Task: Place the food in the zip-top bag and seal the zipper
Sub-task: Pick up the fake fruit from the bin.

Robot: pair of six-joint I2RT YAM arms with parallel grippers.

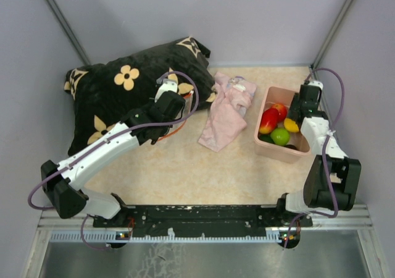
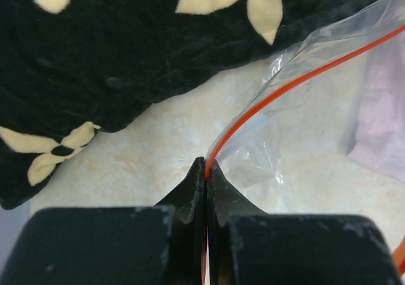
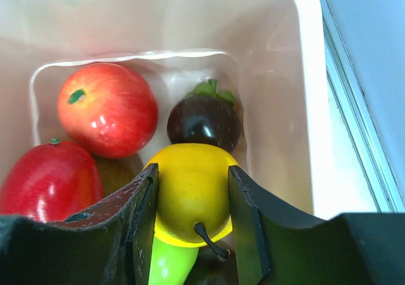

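Inside the pale pink plastic bin point(image 3: 278, 76), the right gripper point(image 3: 192, 174) is closed on a glossy yellow toy fruit point(image 3: 190, 202) — probably light, hard and slick, best pinched across its middle. At least five fruits show: two red toy fruits point(image 3: 107, 107), one dark brown fruit point(image 3: 204, 123), one lime green fruit point(image 3: 168, 266) and the yellow. The left gripper point(image 2: 206, 171) is clamped on the orange-red zipper strip point(image 2: 285, 85) of the single crinkly clear zip-top bag point(image 2: 329, 126) — limp, over the worktop point(image 2: 158, 145).

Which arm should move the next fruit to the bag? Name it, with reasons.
Right. The right gripper grips the yellow fruit in the pink bin; the left gripper is shut on the orange-red zipper.
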